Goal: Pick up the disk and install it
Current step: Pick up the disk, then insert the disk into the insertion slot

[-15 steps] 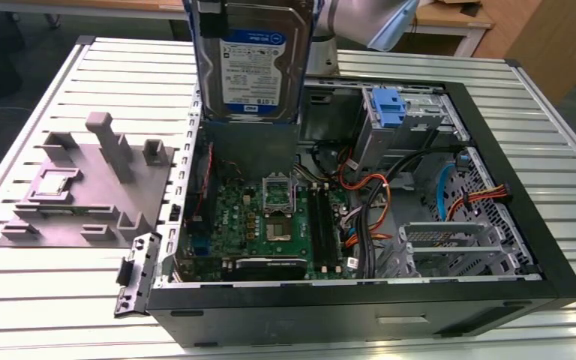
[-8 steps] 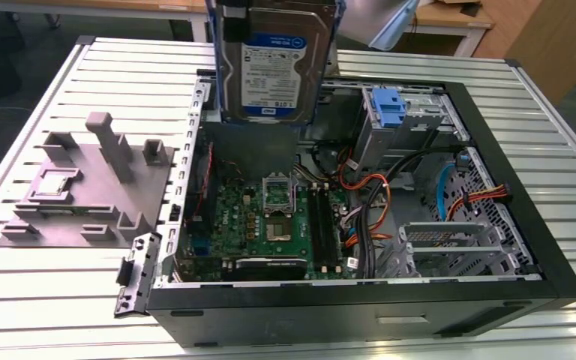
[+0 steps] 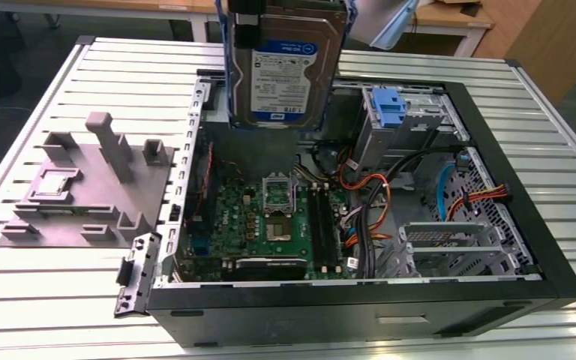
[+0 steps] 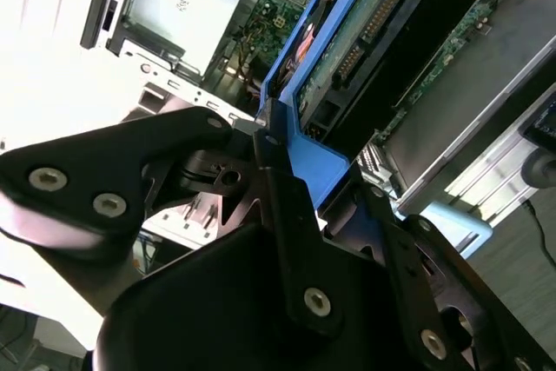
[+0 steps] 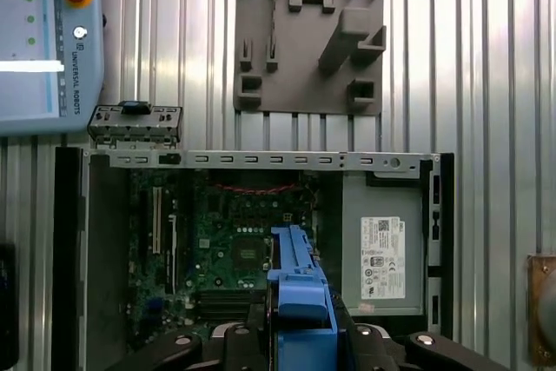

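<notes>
Gripper [image 5: 300,336] sits closest to the first wrist view's lens, pinched on the disk [image 5: 295,271] by its blue edges. In the exterior view, a grey stand [image 3: 78,195] lies at 9 o'clock. At 12 o'clock the disk hangs over the open computer case [image 3: 368,300], long axis upright, label facing the camera.

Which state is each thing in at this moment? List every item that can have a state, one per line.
disk: held in the air on edge above the open case, not yet installed.
gripper: shut on the disk, clamping its blue frame.
computer case: lying on its side, side panel off, inside exposed.
grey stand: lying flat beside the case, posts upright.
</notes>
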Robot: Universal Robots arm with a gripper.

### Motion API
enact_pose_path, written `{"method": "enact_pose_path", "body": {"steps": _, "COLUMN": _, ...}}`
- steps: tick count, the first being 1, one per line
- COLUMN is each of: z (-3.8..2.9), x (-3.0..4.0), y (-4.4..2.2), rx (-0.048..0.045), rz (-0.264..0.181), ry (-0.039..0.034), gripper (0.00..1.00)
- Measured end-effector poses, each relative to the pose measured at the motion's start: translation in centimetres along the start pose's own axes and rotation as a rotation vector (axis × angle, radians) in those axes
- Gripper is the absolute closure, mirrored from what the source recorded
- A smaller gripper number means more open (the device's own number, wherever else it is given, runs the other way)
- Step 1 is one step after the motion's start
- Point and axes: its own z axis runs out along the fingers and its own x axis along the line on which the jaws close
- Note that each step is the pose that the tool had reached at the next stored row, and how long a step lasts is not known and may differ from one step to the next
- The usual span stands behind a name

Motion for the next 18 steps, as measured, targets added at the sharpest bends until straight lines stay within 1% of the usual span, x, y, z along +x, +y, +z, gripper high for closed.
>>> {"method": "enact_pose_path", "body": {"steps": 3, "z": 0.08, "x": 0.25, "y": -0.25, "rx": 0.0003, "rz": 0.000, "ry": -0.0002, "gripper": 0.63}}
{"method": "enact_pose_path", "body": {"steps": 7, "z": 0.16, "x": 0.29, "y": -1.12, "rx": 0.0012, "rz": 0.000, "ry": -0.0001, "gripper": 0.63}}
{"method": "enact_pose_path", "body": {"steps": 10, "z": 0.24, "x": 0.33, "y": -1.55, "rx": 0.0028, "rz": 0.000, "ry": -0.0002, "gripper": 0.63}}
{"method": "enact_pose_path", "body": {"steps": 18, "z": 0.29, "x": 0.33, "y": -1.59, "rx": 0.0037, "rz": 0.000, "ry": 0.0000, "gripper": 0.63}}
